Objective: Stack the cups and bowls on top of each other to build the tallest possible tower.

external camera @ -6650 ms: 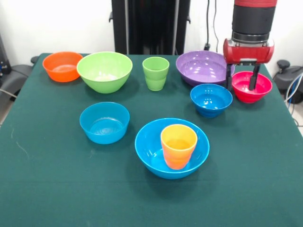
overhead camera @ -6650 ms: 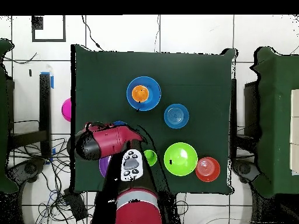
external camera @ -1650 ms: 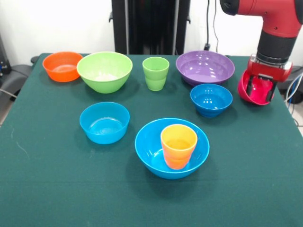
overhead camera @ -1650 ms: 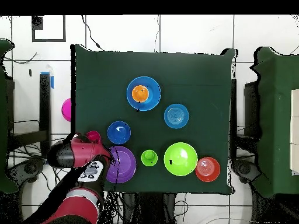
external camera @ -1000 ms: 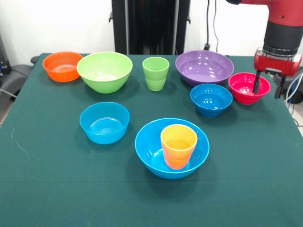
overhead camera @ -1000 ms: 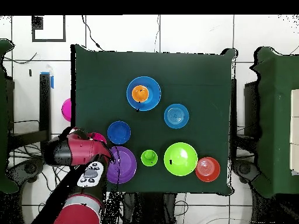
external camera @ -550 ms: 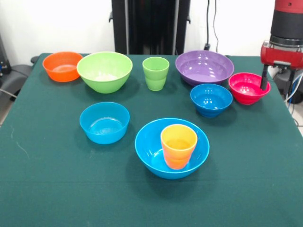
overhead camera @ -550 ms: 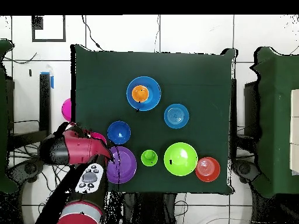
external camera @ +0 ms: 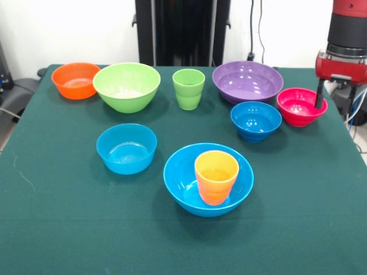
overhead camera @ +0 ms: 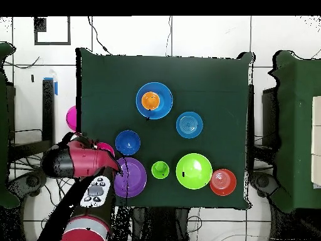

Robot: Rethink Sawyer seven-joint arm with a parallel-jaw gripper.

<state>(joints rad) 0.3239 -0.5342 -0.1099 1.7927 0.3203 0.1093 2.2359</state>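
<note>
Gripper [external camera: 331,94] sat at the right edge of the bench [external camera: 69,229], over the far-right rim of the pink-red bowl [external camera: 299,106]. One dark finger [external camera: 318,94] reached down at that rim; the other was to the right, outside the bowl, so the gripper was wide open and did not hold the bowl.

Layout in the front view, left to right. Far row: small orange bowl [external camera: 75,79], touching or just beside the large lime green bowl [external camera: 127,85]; light green cup [external camera: 188,89] upright and standing apart; wide purple bowl [external camera: 247,81]; then the pink-red bowl. One small blue bowl [external camera: 256,120] stood just in front of the purple bowl, close beside the pink-red bowl. Nearer row: second small blue bowl [external camera: 126,148] alone at left; large blue bowl [external camera: 208,179] at centre, with the orange-yellow cup [external camera: 216,176] upright inside it. This was the only stack on the bench.

Overhead view: red arm [overhead camera: 78,160] covered most of the pink-red bowl, crowded by the purple and small blue bowls.
</note>
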